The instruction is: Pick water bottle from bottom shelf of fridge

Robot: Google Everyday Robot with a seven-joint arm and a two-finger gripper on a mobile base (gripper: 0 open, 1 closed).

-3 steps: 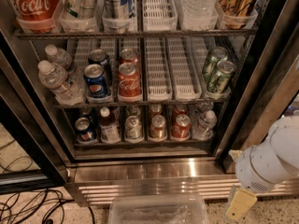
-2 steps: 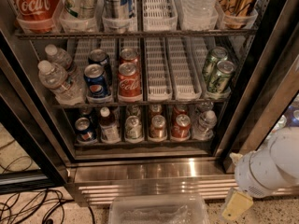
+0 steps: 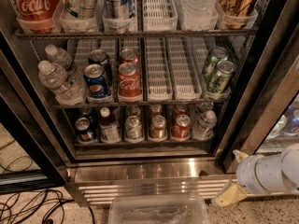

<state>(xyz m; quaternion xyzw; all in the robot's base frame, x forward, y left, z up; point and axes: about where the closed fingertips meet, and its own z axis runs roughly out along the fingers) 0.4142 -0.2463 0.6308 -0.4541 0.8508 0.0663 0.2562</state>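
item: water bottle (image 3: 204,124), small, clear, white cap, upright at the right end of the bottom shelf (image 3: 140,144) of the fridge (image 3: 140,171), front of its lane, just beside a red can (image 3: 181,126) on its left and near the right door frame (image 3: 254,97). tool: gripper (image 3: 233,186), low at the right, outside the cabinet, below the shelf and well apart from the bottle; it is wide open. step in hand, as judged: approach. handling notes: raise to shelf level, enter straight from the front, keep off the door frame, straddle the ribbed body below the cap, avoid nudging the red can. not to be confused with: larger clear bottles (image 3: 58,80) on the shelf above; dark-drink bottle (image 3: 108,125) at the left.
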